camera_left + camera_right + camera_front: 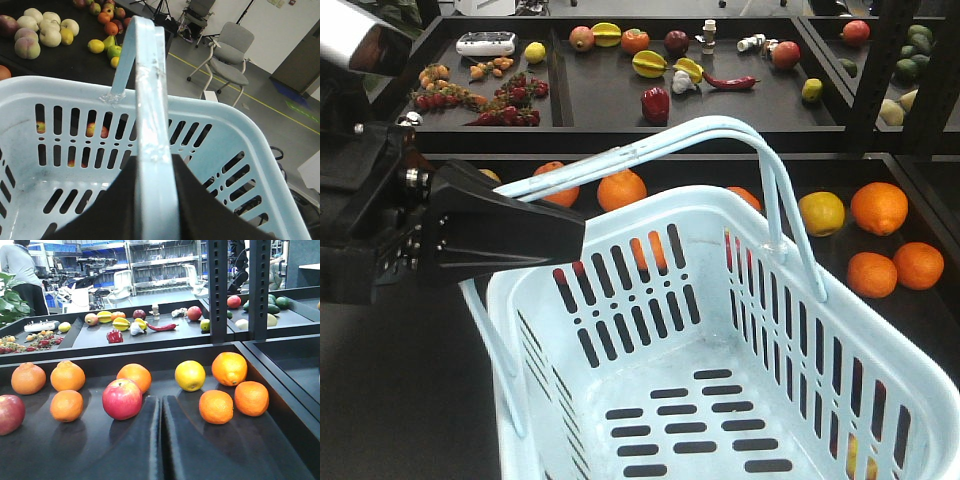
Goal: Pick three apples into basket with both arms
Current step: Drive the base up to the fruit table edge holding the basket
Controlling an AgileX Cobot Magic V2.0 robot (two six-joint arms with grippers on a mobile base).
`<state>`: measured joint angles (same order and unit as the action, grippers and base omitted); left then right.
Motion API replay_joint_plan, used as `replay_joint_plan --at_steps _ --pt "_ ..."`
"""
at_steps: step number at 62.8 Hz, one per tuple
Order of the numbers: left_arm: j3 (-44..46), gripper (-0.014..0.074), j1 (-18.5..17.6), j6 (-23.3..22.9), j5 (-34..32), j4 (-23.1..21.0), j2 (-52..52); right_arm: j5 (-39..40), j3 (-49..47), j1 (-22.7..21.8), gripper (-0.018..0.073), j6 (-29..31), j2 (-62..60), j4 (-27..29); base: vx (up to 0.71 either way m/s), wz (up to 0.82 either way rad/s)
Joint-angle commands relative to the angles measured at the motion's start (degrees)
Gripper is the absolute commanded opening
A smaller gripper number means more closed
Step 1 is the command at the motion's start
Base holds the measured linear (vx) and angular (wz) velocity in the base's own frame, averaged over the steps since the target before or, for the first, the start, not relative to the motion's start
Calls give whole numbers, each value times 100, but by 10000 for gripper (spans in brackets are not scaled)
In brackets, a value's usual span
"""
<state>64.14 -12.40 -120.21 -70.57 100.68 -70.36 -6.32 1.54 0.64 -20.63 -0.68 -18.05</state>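
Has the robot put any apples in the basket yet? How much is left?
Not yet. Done: the left gripper is shut on the handles of the basket, whose floor is empty. In hand: the right gripper, shut and empty, points toward a red apple among oranges in the tray. Left: all three apples.

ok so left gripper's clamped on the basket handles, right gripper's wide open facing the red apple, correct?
No, the right gripper is shut tight, per the right wrist view. Rest holds: left gripper clamped on the basket handles, red apple facing the right one.
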Motion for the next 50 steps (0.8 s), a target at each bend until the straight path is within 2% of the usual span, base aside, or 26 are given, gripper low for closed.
replay_joint_plan --at_steps 1,50 --pt "137 -6 -25 -12 -773 103 149 411 83 -14 -5 51 -67 -71 0 0" --pt "137 -6 -25 -12 -648 53 149 411 83 -14 -5 51 -67 -71 0 0"
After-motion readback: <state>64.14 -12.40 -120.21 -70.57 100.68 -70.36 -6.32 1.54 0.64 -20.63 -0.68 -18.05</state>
